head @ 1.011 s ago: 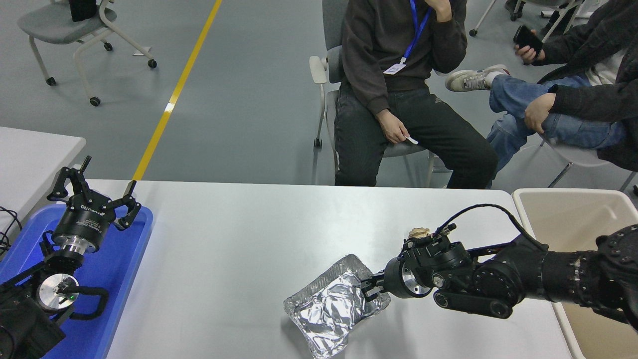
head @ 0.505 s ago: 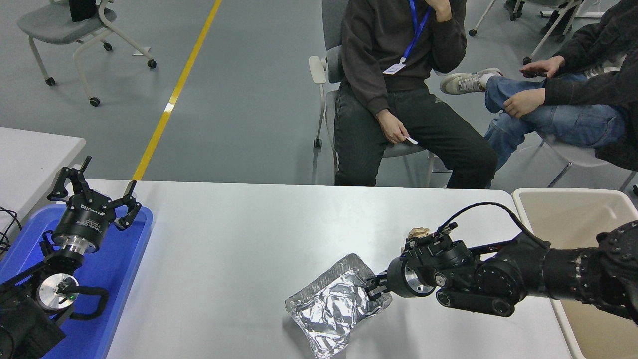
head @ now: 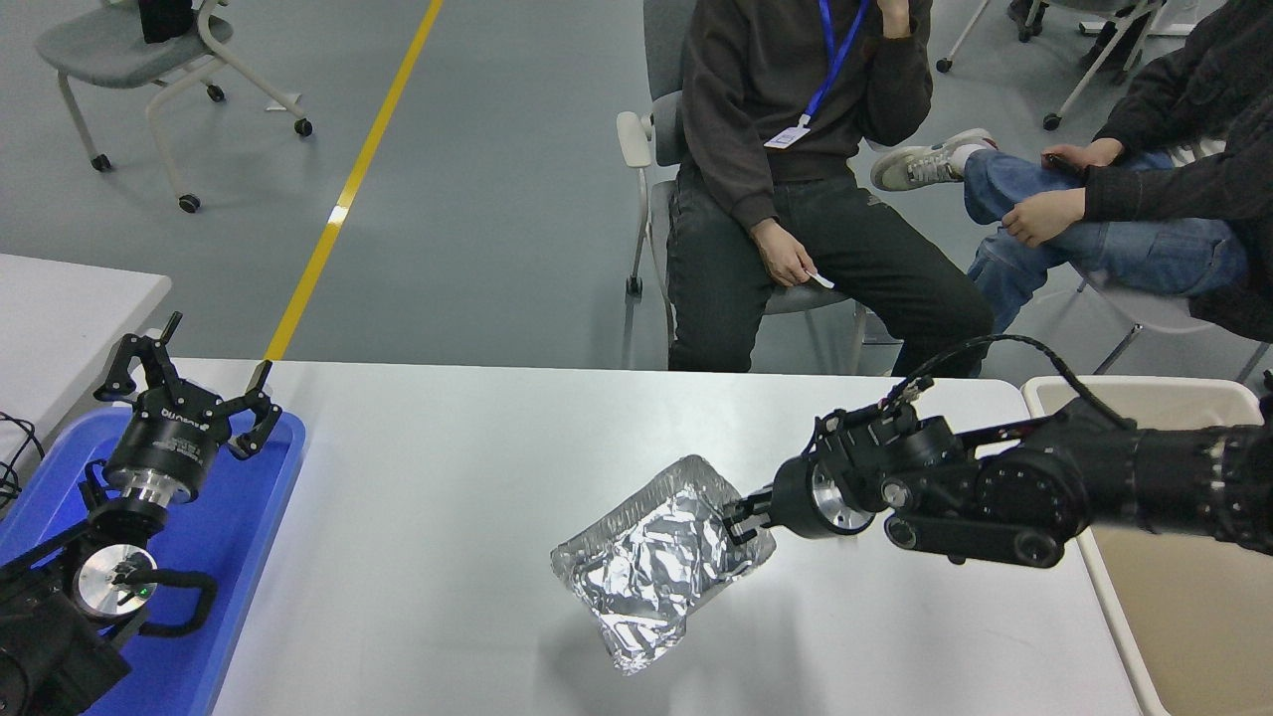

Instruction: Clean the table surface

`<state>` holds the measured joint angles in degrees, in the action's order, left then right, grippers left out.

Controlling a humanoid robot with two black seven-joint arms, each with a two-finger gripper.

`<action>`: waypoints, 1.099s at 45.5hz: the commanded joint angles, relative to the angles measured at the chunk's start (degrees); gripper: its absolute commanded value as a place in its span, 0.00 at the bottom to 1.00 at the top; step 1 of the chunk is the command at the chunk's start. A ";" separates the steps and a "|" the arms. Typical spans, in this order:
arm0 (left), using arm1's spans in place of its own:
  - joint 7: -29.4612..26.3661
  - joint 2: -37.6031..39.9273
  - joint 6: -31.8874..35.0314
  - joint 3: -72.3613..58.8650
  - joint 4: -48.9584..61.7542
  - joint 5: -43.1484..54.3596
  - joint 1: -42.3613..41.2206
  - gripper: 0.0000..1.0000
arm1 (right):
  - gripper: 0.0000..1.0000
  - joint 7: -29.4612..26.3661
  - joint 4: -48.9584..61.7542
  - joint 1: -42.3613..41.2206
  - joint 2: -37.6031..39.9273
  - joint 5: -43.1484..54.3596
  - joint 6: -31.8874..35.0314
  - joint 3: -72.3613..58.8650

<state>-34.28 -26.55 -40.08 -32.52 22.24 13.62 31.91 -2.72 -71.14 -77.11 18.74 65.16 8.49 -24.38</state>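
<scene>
Tabletop [head: 448, 477]: light grey-white, fills lower half of the head view, betw. blue tray at its left end & beige bin off its right end.
Foil tray [head: 651, 557]: crumpled silver foil container, tilted, right-centre of tabletop; near corner hangs low, shadow on the surface beneath; looks raised, can't tell if any part touches.
Right pincer [head: 738, 517]: arm comes in from right edge, low over tabletop; fingers clamped on foil tray's right rim.
Left pincer [head: 189, 383]: parked lower left above blue tray, fingers spread apart, holding nothing.
Blue tray [head: 254, 497]: plastic, on tabletop's left end, partly under left arm.
Beige bin [head: 1183, 617]: just beside tabletop's right edge; right arm crosses over its far part.
People: two seated at far side, on chairs, well apart from tabletop; one w/ blue lanyard [head: 833, 60].
</scene>
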 commanded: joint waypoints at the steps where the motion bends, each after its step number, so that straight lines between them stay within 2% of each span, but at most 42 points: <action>1: 0.00 0.01 0.00 0.00 0.00 0.00 0.00 1.00 | 0.00 0.17 -6.81 -5.85 6.48 -1.70 2.15 -0.14; 19: 0.00 0.01 0.00 0.00 0.00 0.00 0.00 1.00 | 0.00 0.35 -13.32 -13.49 17.99 -1.70 6.63 0.83; 50: 0.00 0.01 0.00 0.00 0.00 0.00 -0.09 1.00 | 0.00 0.61 -17.10 -20.01 36.10 -1.62 11.99 1.44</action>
<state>-34.28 -26.54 -40.08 -32.52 22.24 13.62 31.90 -2.13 -87.77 -95.34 49.14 63.45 19.23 -23.07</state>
